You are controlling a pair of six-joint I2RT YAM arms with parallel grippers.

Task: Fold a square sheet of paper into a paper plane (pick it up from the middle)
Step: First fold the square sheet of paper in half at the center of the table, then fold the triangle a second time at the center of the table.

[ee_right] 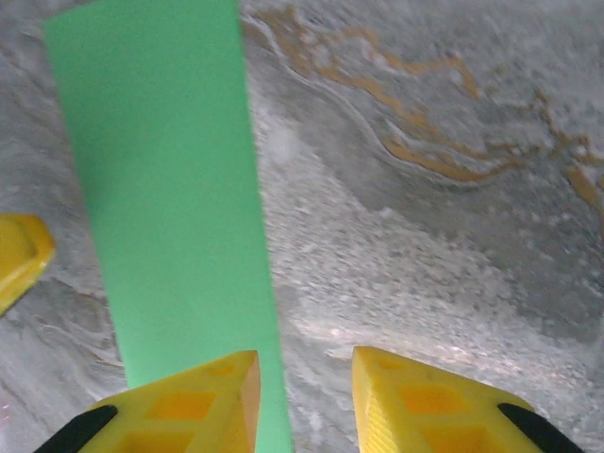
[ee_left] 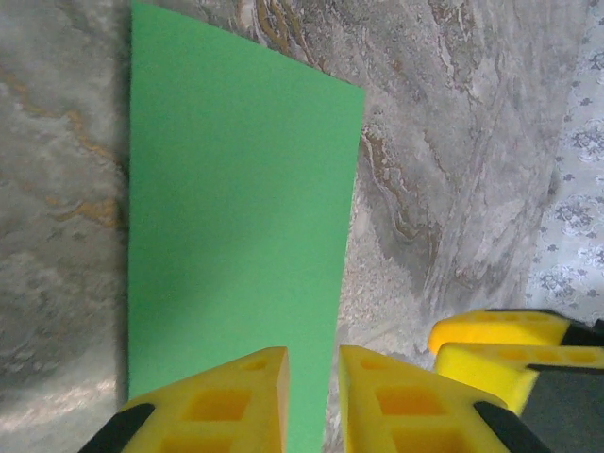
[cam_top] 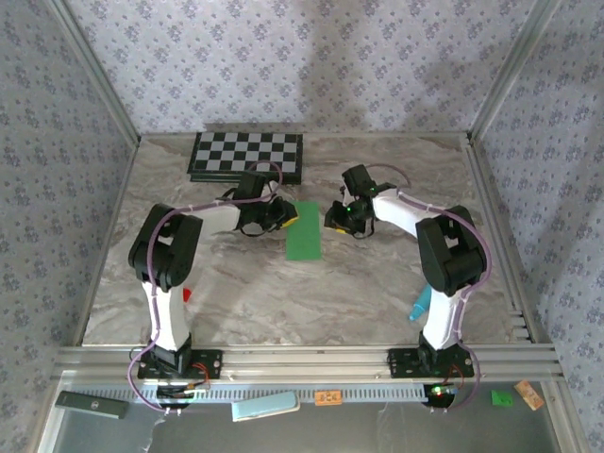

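2 jaw pairs parted | left gripper (ee_left: 313, 366) empty | right gripper (ee_right: 305, 363) empty | green paper (cam_top: 305, 236) lies flat

Our left arm (cam_top: 168, 253) rises from 7 o'clock and our right arm (cam_top: 455, 250) from 5 o'clock, both bent at the elbow. Our left gripper (cam_top: 281, 215) points toward 3 o'clock and our right gripper (cam_top: 336, 219) toward 9 o'clock. They are near each other but not touching. Each has its yellow fingers (ee_left: 236, 401) a little apart, the right ones wider.
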